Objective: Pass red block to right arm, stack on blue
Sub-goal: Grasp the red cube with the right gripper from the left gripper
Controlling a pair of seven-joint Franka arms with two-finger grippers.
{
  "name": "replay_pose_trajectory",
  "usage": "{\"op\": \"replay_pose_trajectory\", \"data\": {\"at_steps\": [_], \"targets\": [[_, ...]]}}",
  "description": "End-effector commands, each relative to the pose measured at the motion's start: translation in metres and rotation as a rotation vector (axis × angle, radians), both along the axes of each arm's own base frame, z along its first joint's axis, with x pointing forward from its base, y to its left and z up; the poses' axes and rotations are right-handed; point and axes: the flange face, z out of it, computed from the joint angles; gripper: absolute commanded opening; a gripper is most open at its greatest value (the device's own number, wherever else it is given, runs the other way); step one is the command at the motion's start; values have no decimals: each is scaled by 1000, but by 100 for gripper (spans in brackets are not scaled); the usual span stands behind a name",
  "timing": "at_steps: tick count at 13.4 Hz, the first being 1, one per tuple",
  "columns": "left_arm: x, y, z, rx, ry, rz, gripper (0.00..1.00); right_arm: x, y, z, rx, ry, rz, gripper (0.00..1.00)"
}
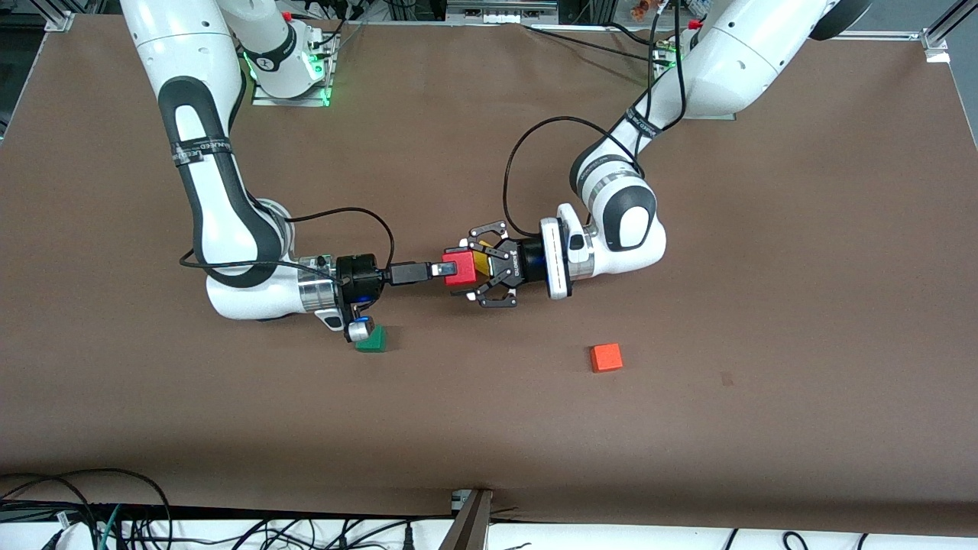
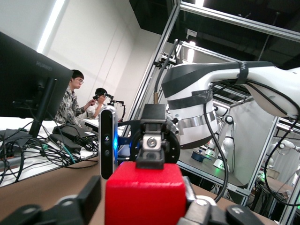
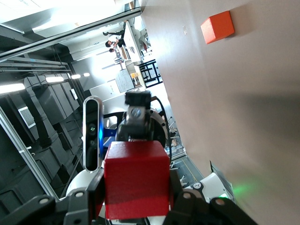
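Red block (image 1: 459, 269): in mid-air over the middle of the tabletop (image 1: 764, 305), between the two pincers, well clear of the surface.
Right pincer (image 1: 442, 270): slim straight fingers closed on the red block from the right arm's end; firm hold judged from the fingers pressed against the cube's faces.
Left pincer (image 1: 467, 267): splayed linkage fingers spread around the red block from the left arm's end; partly open, apparently letting go, though contact with the cube cannot be ruled out.
Key relation: both pincers level and nose to nose along one line running between the two ends of the tabletop, red block at the meeting point; clear way out for each arm is straight back along that line.
Blue cube: not visible in any view; possibly hidden under an arm, cannot tell.
Green cube (image 1: 372, 338): on the tabletop just under the right wrist, nearer the front camera than the red block.
Orange cube (image 1: 606, 357): on the tabletop toward the left arm's end, nearer the front camera, well apart from the handover.
Stage: handover judged nearly complete; stacking not yet begun.
Risk: block dragged askew if the left pincer retreats before fully clear.
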Motion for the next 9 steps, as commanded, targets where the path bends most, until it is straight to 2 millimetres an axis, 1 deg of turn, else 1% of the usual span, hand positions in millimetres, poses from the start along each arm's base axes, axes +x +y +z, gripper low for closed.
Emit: {"op": "replay_pose_trajectory", "data": {"at_steps": [1,3,4,6,7,8,9], "targets": [[-1,0,1,-10,-4,28,100,-6,0,10,24,-14,-18,12],[-5,-3,0,-20,3,15,100,-5,-3,11,16,-21,-17,12],[-10,-3,-4,-23,19,6,100,-4,-5,11,9,-25,-15,12],[-11,3,-2,-30,68,2,100,-2,-15,9,-30,-42,-4,12],[-11,3,11,-39,79,-5,100,-1,-18,8,-47,-53,4,12],[-11,4,16,-44,107,-12,100,2,-27,8,-67,-60,1,12],[-8,8,25,-52,125,-12,100,7,-41,8,-100,-76,2,12]]}}
